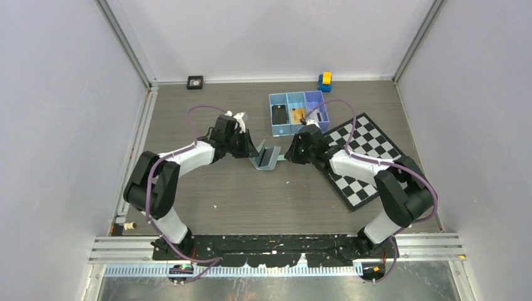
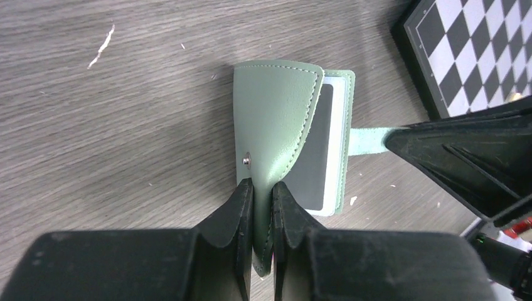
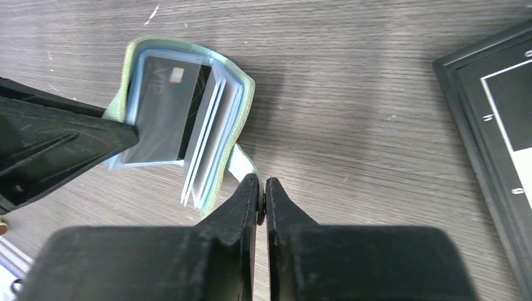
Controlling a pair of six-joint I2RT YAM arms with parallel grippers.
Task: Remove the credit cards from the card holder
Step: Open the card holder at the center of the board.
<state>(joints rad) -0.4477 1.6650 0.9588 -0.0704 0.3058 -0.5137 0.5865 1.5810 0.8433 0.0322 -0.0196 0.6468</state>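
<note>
The sage-green card holder [image 1: 266,157] lies spread on the table between both arms. My left gripper [image 2: 261,185] is shut on its green cover flap [image 2: 276,106], which is lifted. My right gripper [image 3: 262,182] is shut on the short side tab [image 3: 241,164]. Inside, a dark grey credit card [image 3: 163,119] with a chip sits in a pale blue sleeve, with further sleeves [image 3: 207,144] fanned beside it. A black card [image 1: 279,115] and a gold-orange card [image 1: 297,115] lie in the blue tray [image 1: 298,97].
A black-and-white chessboard [image 1: 367,157] lies to the right, under the right arm. A small blue-and-yellow toy [image 1: 324,81] and a small black square object [image 1: 195,82] sit at the back wall. Walls close in both sides.
</note>
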